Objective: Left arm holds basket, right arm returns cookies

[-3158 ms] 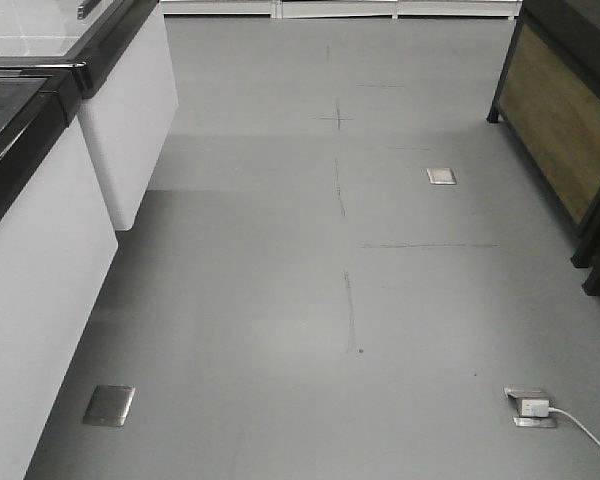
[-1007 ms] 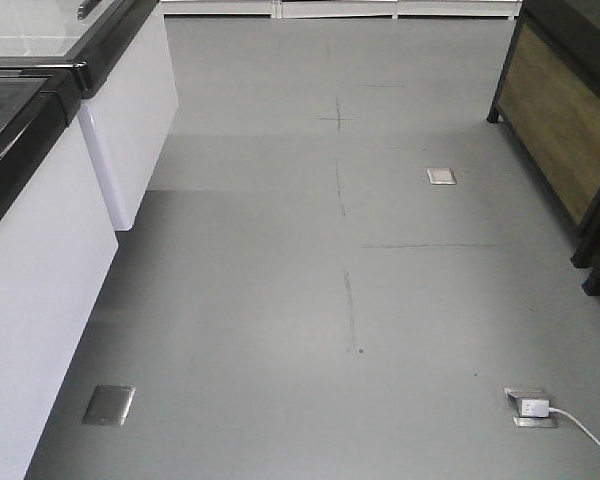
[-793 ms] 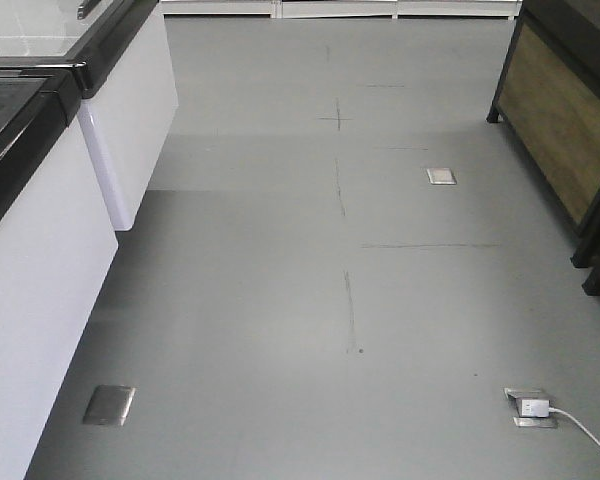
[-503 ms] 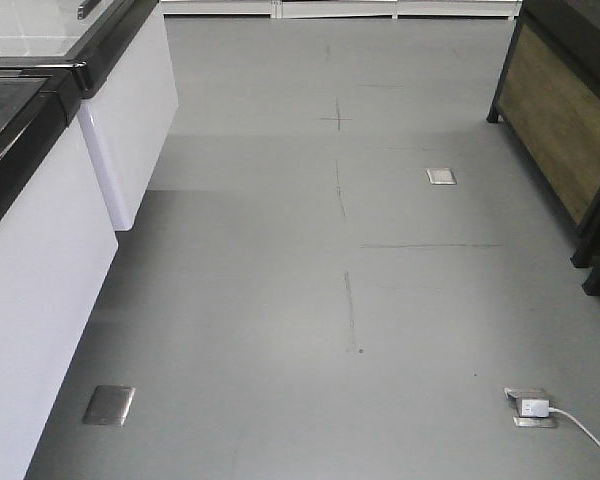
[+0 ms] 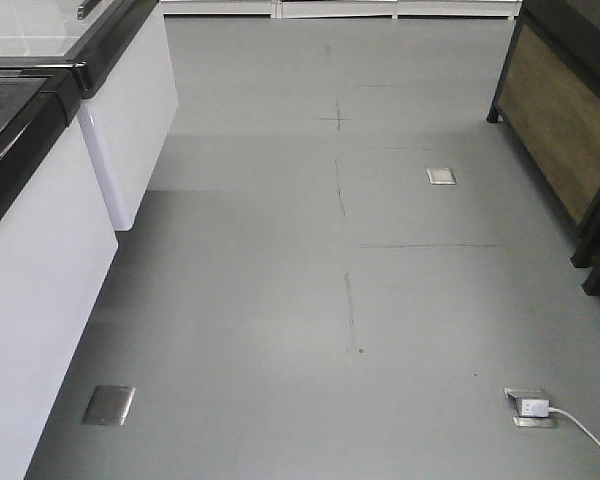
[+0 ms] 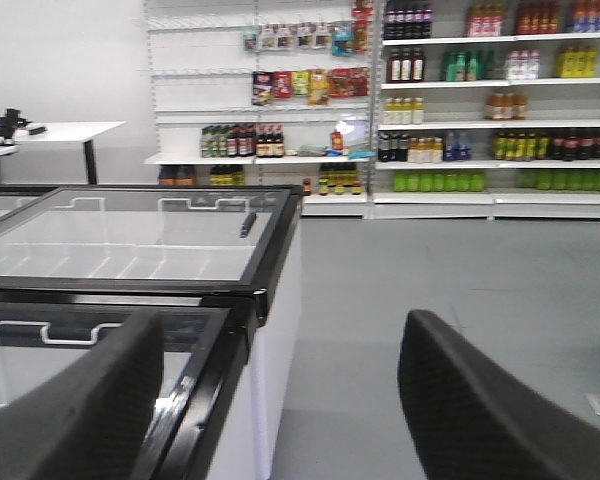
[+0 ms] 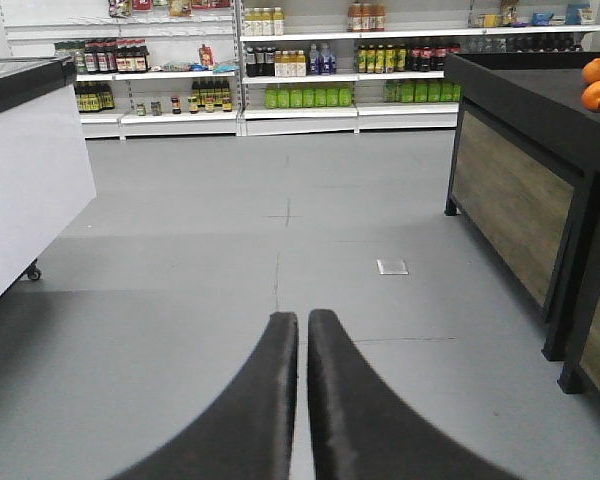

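Note:
The basket and the cookies are out of view in every view. In the left wrist view my left gripper is open, its two dark fingers wide apart with only the freezer edge and floor behind them. In the right wrist view my right gripper is shut, its fingertips almost touching, with nothing between them, pointing over the grey floor. Neither arm shows in the front view.
White chest freezers with black-framed glass lids line the left. A dark wood-panelled stand carrying oranges is on the right. A floor socket with white plug and cable lies front right. Stocked shelves stand beyond.

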Controlling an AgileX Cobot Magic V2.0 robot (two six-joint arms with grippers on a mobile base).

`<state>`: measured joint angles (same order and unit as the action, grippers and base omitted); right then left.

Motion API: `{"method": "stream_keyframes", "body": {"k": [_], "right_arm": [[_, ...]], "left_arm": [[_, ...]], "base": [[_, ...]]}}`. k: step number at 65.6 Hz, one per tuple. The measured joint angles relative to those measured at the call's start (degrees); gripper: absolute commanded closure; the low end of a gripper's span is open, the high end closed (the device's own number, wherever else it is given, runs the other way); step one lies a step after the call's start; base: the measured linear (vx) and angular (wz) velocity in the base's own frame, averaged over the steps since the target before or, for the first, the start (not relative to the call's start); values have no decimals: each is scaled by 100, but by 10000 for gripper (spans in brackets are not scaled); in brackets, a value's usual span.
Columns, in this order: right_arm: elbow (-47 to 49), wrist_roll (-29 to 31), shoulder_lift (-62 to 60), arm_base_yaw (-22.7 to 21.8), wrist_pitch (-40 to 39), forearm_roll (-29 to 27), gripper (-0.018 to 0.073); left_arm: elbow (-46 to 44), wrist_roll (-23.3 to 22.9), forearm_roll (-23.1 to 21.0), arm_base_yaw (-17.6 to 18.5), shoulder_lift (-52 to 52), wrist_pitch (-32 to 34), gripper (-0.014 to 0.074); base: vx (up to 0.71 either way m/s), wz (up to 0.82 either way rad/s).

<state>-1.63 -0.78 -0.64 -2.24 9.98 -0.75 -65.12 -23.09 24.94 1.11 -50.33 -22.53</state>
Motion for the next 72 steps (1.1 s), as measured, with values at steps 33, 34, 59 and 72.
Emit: {"method": "stream_keyframes", "body": {"k": [33,34,59,72], "right_arm": [[0,0,0,0,0,0,566],[0,0,0,0,0,0,566],[0,0,0,0,0,0,566],[0,0,0,0,0,0,566]], "left_arm": [[-1,3204,-3156,0,-360,-122,150],[-1,3204,-3161,0,-360,-105,150],[-1,2831,-3054,-481,-382,117,150],[-1,2734,-3036,-1251,-408,125,150]], "base": [[0,0],[0,0],[0,0],[0,0]]}}
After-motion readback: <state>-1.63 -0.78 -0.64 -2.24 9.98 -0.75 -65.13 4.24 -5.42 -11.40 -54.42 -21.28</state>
